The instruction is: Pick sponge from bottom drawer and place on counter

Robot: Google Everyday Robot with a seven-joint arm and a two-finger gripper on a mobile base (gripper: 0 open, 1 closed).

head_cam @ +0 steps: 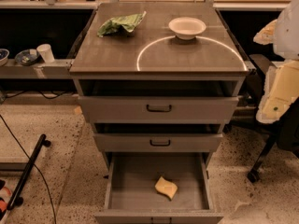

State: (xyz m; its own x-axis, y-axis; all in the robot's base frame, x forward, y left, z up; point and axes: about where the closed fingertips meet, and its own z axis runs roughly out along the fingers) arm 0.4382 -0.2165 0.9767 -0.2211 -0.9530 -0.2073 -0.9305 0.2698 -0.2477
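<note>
Sponge (166, 187) lies flat on the floor of the bottom drawer (133, 183), a little right of the drawer's middle and nearer its front than its back. It touches none of the drawer's walls, and bare grey floor shows all round it, most of it on the left and toward the back. From where I stand the drawer is pulled well out, open from above, with its front lip at the lower edge of view.

Over the drawer's back part sit the two shallower drawers (121, 110), pushed further in. Above them is the counter (112, 52). On it stand a white bowl (187, 27), on the far arc of the white circle line (140, 55), and a green cloth (120, 24) over the drawer's left side. Most of the ring is bare.

A chair base (261, 162) stands right of the drawer, apart from it.

My right gripper is in view at the right edge, beside the counter, and it is fully open.
</note>
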